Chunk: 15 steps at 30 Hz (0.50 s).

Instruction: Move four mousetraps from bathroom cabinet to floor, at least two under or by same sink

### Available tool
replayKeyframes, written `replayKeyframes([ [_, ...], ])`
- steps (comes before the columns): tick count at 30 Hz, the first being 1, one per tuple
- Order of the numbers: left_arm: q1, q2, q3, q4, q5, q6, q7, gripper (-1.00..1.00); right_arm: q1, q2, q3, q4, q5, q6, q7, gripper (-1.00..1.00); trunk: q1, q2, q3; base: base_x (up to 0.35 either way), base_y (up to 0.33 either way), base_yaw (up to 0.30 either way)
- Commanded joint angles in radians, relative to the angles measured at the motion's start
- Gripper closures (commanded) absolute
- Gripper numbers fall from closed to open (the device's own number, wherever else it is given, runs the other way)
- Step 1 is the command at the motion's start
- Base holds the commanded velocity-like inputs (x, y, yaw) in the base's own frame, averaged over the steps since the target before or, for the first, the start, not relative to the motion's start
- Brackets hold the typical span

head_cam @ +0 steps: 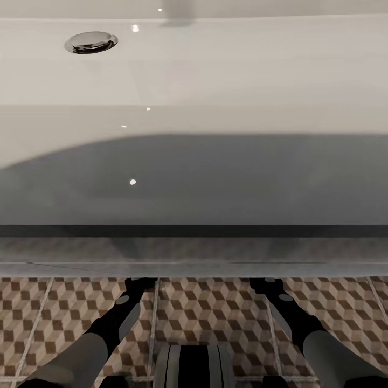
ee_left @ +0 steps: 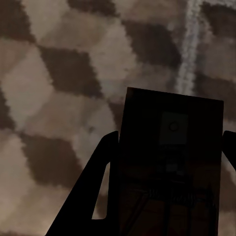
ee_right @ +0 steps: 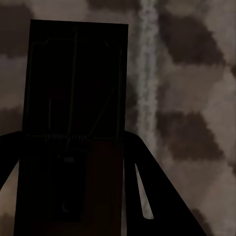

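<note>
Nearest you in the head view, the robot's dark trunk (head_cam: pixel 193 366) sits at bottom centre, with both arms reaching forward and down over the bathroom floor (head_cam: pixel 215 312). Your left gripper (head_cam: pixel 141 282) and right gripper (head_cam: pixel 262 283) both end just at the lower edge of the bathroom sink (head_cam: pixel 194 183), their tips passing out of sight beneath it.

Left wrist view: a mousetrap (ee_left: pixel 172 162) lies flat between the dark fingers (ee_left: pixel 101 162), which flank it on both sides. Its board appears very dark in shadow, with a pale square patch and faint wire parts visible. The fingers appear closed on its edges. Beneath it are the cube-patterned tiles and a pale grout line (ee_left: pixel 189 49).

Right wrist view: a second mousetrap (ee_right: pixel 73 98) is likewise held between the fingers (ee_right: pixel 147 187); spring coil and wire bar are faintly visible on the dark board. A grout line (ee_right: pixel 147 73) runs just beside its long edge. Whether either board touches the tile, you cannot tell.

Farther off in the head view, the sink's shadowed front panel spans the full width above a dark strip. Beyond it the white basin holds a chrome drain (head_cam: pixel 90 42).
</note>
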Motion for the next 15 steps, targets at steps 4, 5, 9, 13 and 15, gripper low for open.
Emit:
replayKeyframes([
  [4, -0.001, 0.0, -0.009, 0.0, 0.005, -0.004, 0.011, 1.0, 0.0, -0.001, 0.008, 0.001, -0.014, -0.004, -0.003, 1.0, 0.0, 0.0, 0.0, 0.0, 0.0, 0.0],
  [5, -0.001, 0.0, -0.009, 0.0, 0.005, -0.004, 0.011, 1.0, 0.0, -0.001, 0.008, 0.001, -0.014, -0.004, -0.003, 1.0, 0.0, 0.0, 0.0, 0.0, 0.0, 0.0],
  [9, -0.001, 0.001, -0.009, 0.0, 0.005, -0.004, 0.012, 1.0, 0.0, -0.001, 0.008, 0.001, -0.014, -0.004, -0.003, 1.0, 0.0, 0.0, 0.0, 0.0, 0.0, 0.0],
  [13, -0.001, 0.001, -0.009, 0.0, 0.005, -0.004, 0.012, 1.0, 0.0, -0.001, 0.008, 0.001, -0.014, -0.004, -0.003, 1.0, 0.0, 0.0, 0.0, 0.0, 0.0, 0.0],
  [15, -0.001, 0.001, -0.009, 0.0, 0.005, -0.004, 0.012, 1.0, 0.0, -0.001, 0.008, 0.001, -0.014, -0.004, -0.003, 1.0, 0.0, 0.0, 0.0, 0.0, 0.0, 0.0],
])
